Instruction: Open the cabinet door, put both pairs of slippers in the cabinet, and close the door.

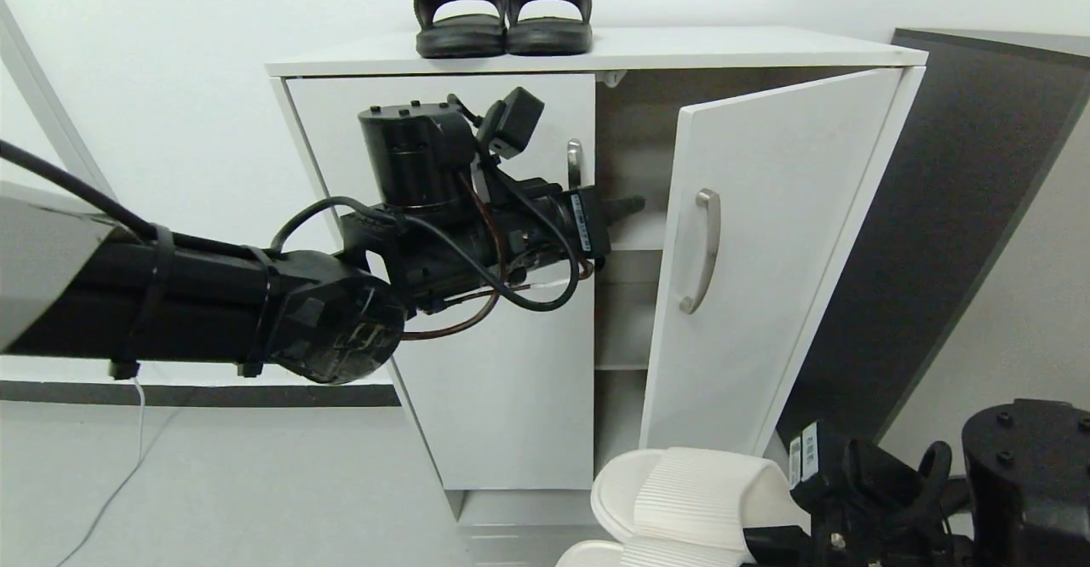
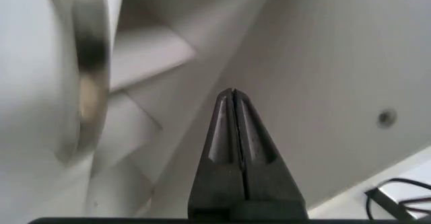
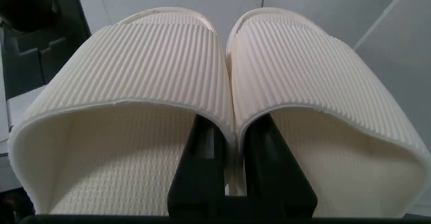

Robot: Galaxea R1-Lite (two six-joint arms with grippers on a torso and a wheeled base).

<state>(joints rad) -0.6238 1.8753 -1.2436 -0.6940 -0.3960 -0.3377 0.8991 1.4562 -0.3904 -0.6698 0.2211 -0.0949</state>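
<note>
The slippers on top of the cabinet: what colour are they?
The slippers are black; the head view shows them best.

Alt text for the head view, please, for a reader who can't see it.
A white two-door cabinet stands with its right door swung open, the left gripper, jaws shut, at the gap. On top sit black slide slippers; the right gripper holds ribbed cream slippers low in front.
</note>
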